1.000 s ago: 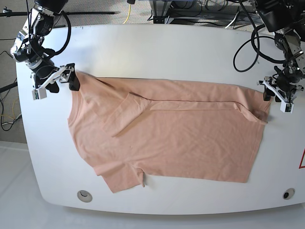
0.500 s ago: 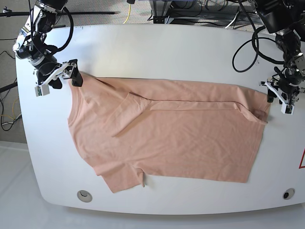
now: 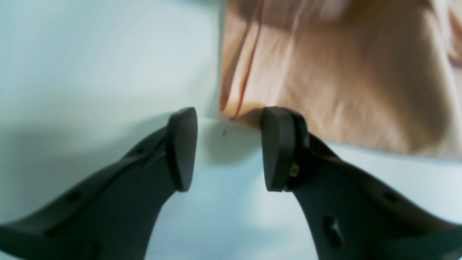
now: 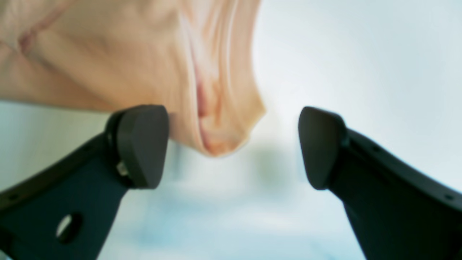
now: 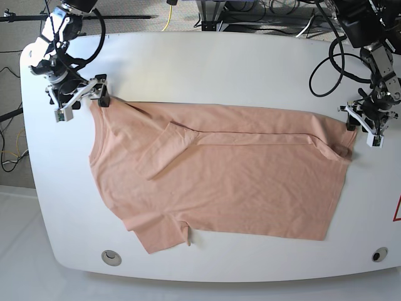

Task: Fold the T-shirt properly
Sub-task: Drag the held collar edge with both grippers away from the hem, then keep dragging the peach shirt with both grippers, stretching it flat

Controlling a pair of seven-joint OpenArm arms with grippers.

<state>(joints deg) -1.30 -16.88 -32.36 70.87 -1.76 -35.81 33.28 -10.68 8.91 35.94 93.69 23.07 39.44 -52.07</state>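
Looking down, we see the T-shirt (image 5: 219,172) spread across the desk's (image 5: 219,59) middle. Our right gripper (image 4: 232,144) gapes wide around one cloth corner; our left gripper (image 3: 229,148) stands parted, one finger (image 3: 278,144) against the hem.

Peach cotton-looking cloth T-shirt (image 5: 232,182), matt and lightly wrinkled, on smooth slightly glossy white tabletop (image 5: 213,63); both dark plastic gripper fingers (image 3: 182,148) matt, with smooth rubbery-looking pads (image 4: 144,144).
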